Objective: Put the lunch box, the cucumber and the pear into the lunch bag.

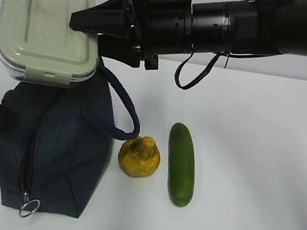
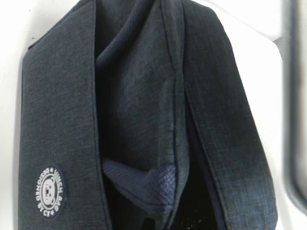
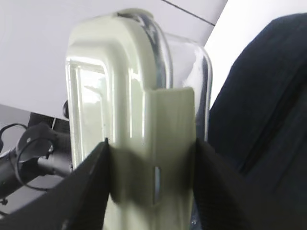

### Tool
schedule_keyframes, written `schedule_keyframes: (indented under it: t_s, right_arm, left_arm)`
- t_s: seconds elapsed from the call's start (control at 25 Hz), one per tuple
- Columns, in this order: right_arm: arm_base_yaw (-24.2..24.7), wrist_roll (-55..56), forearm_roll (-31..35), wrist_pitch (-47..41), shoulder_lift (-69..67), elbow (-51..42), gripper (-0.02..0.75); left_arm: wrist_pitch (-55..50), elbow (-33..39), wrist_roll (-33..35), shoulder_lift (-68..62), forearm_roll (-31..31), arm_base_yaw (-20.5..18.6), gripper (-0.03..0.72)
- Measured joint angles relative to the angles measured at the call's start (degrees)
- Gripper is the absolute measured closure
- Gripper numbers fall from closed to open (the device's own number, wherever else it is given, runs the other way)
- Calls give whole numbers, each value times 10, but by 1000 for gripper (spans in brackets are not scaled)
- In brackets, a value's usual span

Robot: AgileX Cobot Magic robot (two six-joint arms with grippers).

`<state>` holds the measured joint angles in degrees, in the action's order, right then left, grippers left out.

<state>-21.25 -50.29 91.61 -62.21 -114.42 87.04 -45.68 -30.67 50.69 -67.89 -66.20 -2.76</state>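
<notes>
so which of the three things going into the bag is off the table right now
The clear lunch box with the sage-green lid, clamped in the right gripper above the navy fabric bag. The yellow-orange pear and dark green cucumber lie on the white table.

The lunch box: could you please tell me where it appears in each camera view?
Exterior view: lunch box upper left, held by the right gripper above the lunch bag.
Left wrist view: partly in it, blurred at the right edge.
Right wrist view: centre, clamped between the fingers.
Shared landmark: the navy lunch bag.

Lunch box (image 1: 47, 29) aloft above bag (image 1: 56, 152) — pear (image 1: 139, 156), cucumber (image 1: 181, 164) beside.
</notes>
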Motion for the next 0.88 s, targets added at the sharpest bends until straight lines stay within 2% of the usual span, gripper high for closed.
schedule_keyframes:
  t_s: [0.2,0.44,0.88]
  right_arm:
    - [0,0,2,24,-31,4,350]
    - [0,21,-23,14,-62,5,350]
    - [19,95,-214,-2,-64,10,351]
  left_arm:
    - [1,0,0,0,0,0,704]
    - [9,0,0,0,-2,0,704]
    - [13,0,0,0,-3,0,704]
